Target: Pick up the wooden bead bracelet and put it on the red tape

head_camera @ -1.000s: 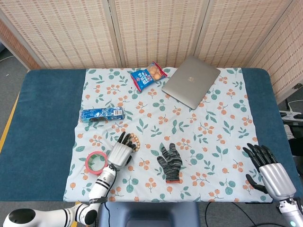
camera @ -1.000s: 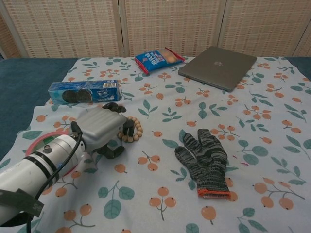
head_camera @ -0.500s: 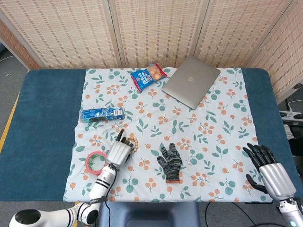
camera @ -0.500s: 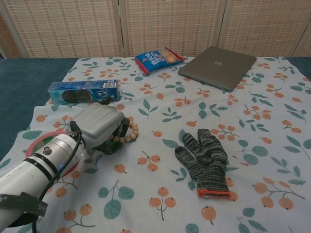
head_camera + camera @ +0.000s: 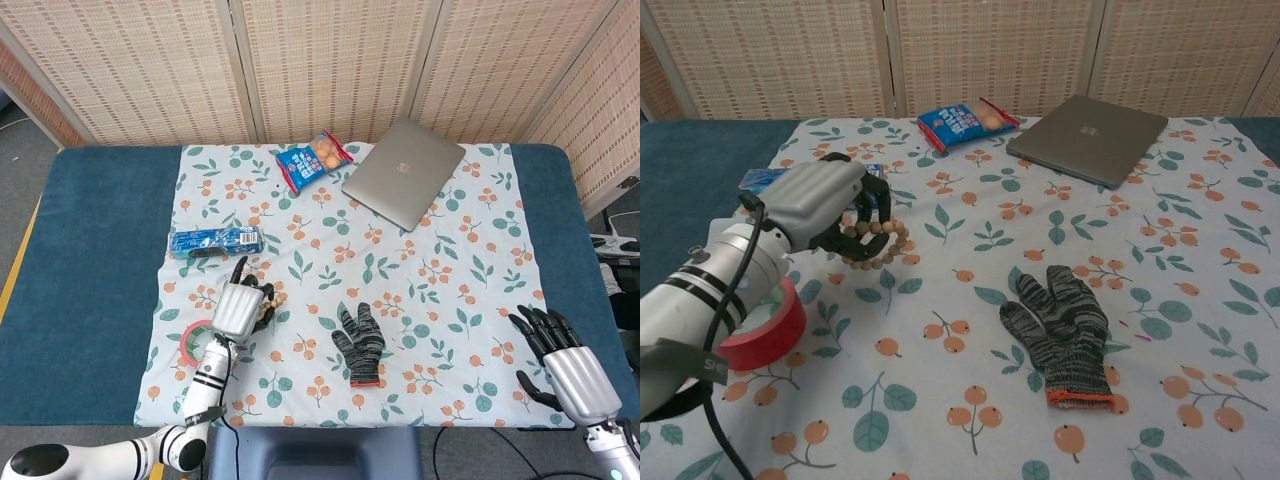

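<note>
Where the head view looks down on the floral cloth, the left hand sits above the cloth with its fingers curled around the wooden bead bracelet, whose beads peek out at the hand's right edge. The red tape lies just below and to the left of that hand, partly hidden by the forearm. The right hand hovers near the table's far right edge, fingers spread, holding nothing. A knit glove lies between the two hands.

In the chest view, the left hand is raised off the cloth, gripping the wooden bead bracelet, which hangs as a loop below its curled fingers. The red tape sits lower left, under the forearm. The blue packet shows behind the hand.
</note>
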`<state>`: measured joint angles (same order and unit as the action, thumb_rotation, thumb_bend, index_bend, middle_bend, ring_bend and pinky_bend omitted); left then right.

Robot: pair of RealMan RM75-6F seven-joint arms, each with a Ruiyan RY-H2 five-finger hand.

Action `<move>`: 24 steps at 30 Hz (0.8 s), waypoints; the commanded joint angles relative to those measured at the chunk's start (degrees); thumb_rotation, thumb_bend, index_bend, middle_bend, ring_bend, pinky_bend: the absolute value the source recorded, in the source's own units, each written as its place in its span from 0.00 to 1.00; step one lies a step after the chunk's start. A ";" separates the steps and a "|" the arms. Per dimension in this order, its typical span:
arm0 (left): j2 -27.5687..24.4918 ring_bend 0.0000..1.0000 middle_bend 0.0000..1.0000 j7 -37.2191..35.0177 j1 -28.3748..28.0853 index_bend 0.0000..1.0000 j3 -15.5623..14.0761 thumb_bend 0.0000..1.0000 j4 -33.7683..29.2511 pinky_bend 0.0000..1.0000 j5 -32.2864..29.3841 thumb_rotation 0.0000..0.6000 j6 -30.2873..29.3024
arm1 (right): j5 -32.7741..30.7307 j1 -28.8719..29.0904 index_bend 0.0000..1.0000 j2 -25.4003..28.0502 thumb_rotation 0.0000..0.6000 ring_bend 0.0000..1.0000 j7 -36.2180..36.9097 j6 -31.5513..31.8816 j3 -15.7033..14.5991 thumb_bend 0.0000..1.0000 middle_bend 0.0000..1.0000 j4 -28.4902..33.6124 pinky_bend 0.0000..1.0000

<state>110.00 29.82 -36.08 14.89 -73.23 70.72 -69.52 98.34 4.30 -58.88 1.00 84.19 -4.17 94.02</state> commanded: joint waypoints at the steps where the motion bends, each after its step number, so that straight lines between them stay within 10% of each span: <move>1: -2.17 0.37 0.70 -1.88 0.33 0.67 5.64 0.63 -4.58 0.09 -6.56 1.00 1.01 | 0.17 0.12 0.00 -0.02 0.97 0.00 0.07 -0.22 -0.12 0.30 0.00 0.03 0.00; 12: -5.91 0.37 0.69 -3.12 -0.13 0.59 20.14 0.64 -9.06 0.08 -27.80 1.00 0.47 | 0.70 0.29 0.00 -0.02 0.97 0.00 0.23 -0.38 -0.39 0.30 0.00 0.09 0.00; 20: -15.67 0.37 0.71 -3.09 1.49 0.59 33.10 0.63 -22.78 0.08 -67.38 1.00 11.41 | 1.38 0.15 0.00 0.13 0.97 0.00 0.34 0.13 -0.67 0.30 0.00 0.29 0.00; 24: -19.81 0.37 0.71 -6.09 2.01 0.59 34.38 0.63 -26.57 0.08 -73.83 1.00 15.43 | 1.61 0.14 0.00 0.10 0.97 0.00 0.35 0.21 -0.77 0.30 0.00 0.20 0.00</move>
<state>96.62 26.21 -35.11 43.87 -92.75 8.01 -60.65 99.95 4.44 -58.79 1.34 84.39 -4.94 94.22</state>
